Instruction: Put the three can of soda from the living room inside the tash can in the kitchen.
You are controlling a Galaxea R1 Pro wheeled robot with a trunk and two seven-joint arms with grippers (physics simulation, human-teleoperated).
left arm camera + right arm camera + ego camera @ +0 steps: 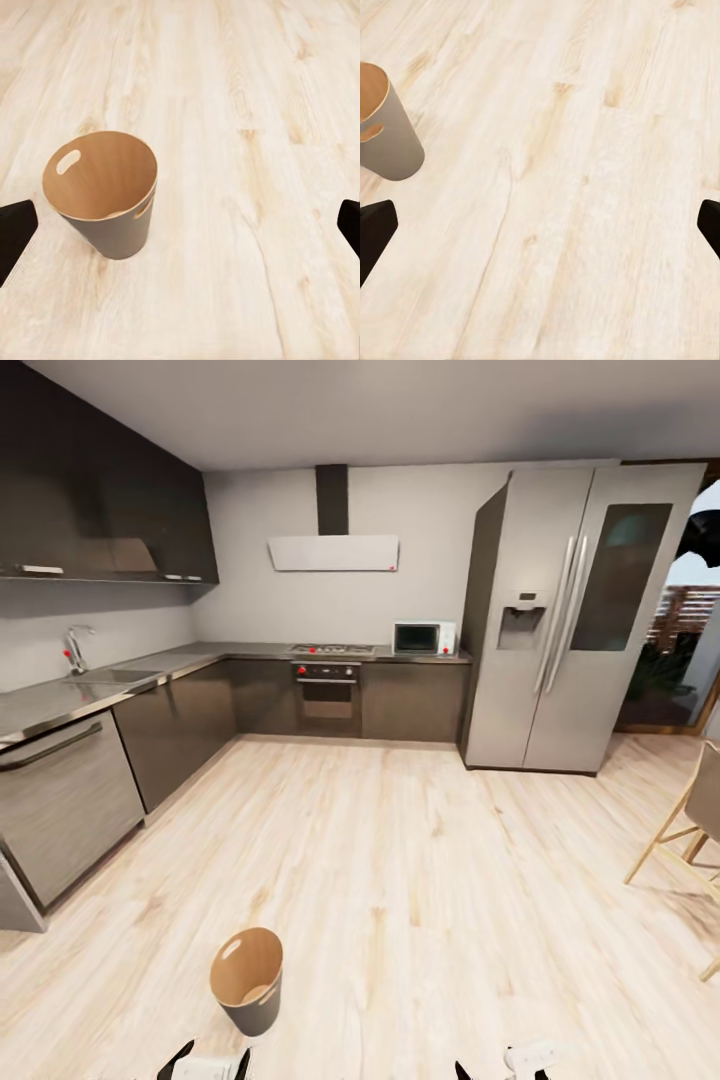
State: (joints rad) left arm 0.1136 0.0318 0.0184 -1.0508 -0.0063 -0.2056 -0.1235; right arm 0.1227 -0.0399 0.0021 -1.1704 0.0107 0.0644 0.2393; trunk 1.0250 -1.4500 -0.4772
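Note:
I am in the kitchen point(330, 690), with its dark cabinets and pale wood floor. The tash can point(248, 980) stands upright on the floor just ahead of me. It is a grey bin with a brown inner wall point(101, 176) and oval handle cut-outs. The part of its inside that shows holds nothing. My left gripper point(208, 1068) hangs open just short of the bin, fingers wide apart point(180, 229). My right gripper point(500, 1072) is open over bare floor point(540, 229), with the bin point(386, 131) off to one side. The cans of soda and the living room are out of view.
An L-shaped counter point(60, 705) with a sink runs along the left and back walls, with an oven point(327, 695) and a white microwave point(420, 637). A steel fridge point(570, 620) stands at the back right. A wooden chair point(695, 830) is at the right edge. Wide wood floor point(400, 860) lies between.

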